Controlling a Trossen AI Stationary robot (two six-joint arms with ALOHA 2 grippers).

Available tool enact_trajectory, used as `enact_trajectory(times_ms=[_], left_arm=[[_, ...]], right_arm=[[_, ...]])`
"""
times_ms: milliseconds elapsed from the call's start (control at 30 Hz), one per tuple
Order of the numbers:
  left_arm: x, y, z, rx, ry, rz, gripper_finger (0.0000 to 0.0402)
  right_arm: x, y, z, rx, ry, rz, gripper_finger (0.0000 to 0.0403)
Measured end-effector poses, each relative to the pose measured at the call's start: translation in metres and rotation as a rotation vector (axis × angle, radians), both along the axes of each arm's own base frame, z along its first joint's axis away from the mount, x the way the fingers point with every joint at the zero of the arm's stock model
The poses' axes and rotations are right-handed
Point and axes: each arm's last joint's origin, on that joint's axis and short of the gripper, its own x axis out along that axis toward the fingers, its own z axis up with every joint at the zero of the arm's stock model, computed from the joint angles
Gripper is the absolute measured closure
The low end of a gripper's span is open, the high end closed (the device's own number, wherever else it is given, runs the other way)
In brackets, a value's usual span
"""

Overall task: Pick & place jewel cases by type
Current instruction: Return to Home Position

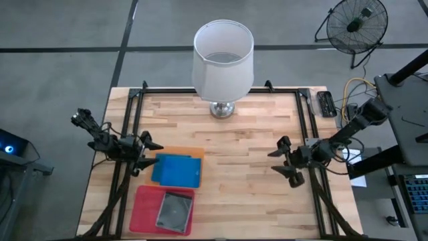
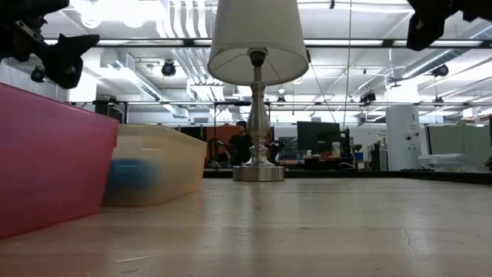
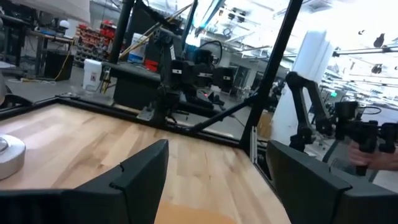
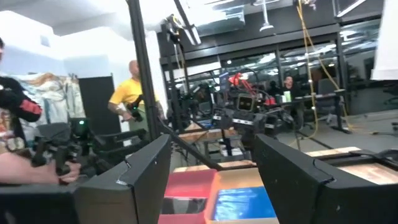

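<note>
Bright blue jewel cases [image 1: 177,171] lie stacked in an orange tray [image 1: 185,151] at the table's left. Dark grey jewel cases [image 1: 175,211] lie in a pink tray [image 1: 143,207] nearer the front edge. My left gripper [image 1: 151,154] is open and empty, raised just left of the orange tray; its fingers stand apart in the left wrist view [image 3: 214,180]. My right gripper [image 1: 275,162] is open and empty above the table's right part, pointing left. Its wrist view [image 4: 211,174] shows the pink tray [image 4: 186,183] and the blue cases [image 4: 239,202] ahead.
A lamp with a white shade [image 1: 223,63] stands on a metal base [image 1: 223,109] at the table's far middle. A black frame [image 1: 137,100] runs round the table. A small black device [image 1: 326,102] lies at the far right corner. People [image 4: 134,93] stand beyond the table.
</note>
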Motion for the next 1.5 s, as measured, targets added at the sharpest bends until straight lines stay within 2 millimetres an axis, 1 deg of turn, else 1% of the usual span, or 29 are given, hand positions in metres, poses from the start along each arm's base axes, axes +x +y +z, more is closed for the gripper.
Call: enact_trajectory(times_ms=[133, 267, 533, 667, 833, 1067, 1167, 1300, 1433, 1500], left_arm=[[0.001, -0.001, -0.008, 0.016, 0.027, 0.011, 0.0147], [0.002, 0.000, -0.011, 0.023, 0.058, 0.025, 0.0147], [0.002, -0.001, -0.011, 0.032, 0.059, 0.026, 0.0147], [0.002, -0.001, -0.011, 0.044, 0.059, 0.027, 0.0147], [0.002, 0.001, -0.013, 0.051, 0.071, 0.075, 0.0147], [0.002, 0.004, -0.014, 0.036, 0.092, 0.195, 0.0147], [0.002, 0.004, -0.015, 0.026, 0.096, 0.202, 0.0147], [0.002, 0.005, -0.015, 0.026, 0.099, 0.205, 0.0147], [0.002, 0.004, -0.016, 0.032, 0.105, 0.206, 0.0147], [0.002, 0.004, -0.017, 0.046, 0.113, 0.216, 0.0147]], right_arm=[[-0.002, -0.007, -0.009, -0.009, 0.010, -0.031, 0.0179], [-0.007, -0.014, -0.018, 0.006, 0.013, -0.044, 0.0179], [-0.005, -0.014, -0.024, -0.036, 0.063, -0.049, 0.0179], [-0.007, -0.016, -0.020, -0.019, 0.047, -0.090, 0.0179], [-0.016, -0.023, -0.013, -0.027, 0.040, -0.145, 0.0179], [-0.033, -0.035, -0.018, 0.037, 0.149, -0.130, 0.0179], [-0.042, -0.041, -0.018, 0.041, 0.146, -0.132, 0.0179], [-0.053, -0.050, -0.021, 0.055, 0.158, -0.184, 0.0179], [-0.052, -0.051, -0.028, 0.075, 0.223, -0.255, 0.0179], [-0.051, -0.052, -0.031, 0.104, 0.248, -0.255, 0.0179]])
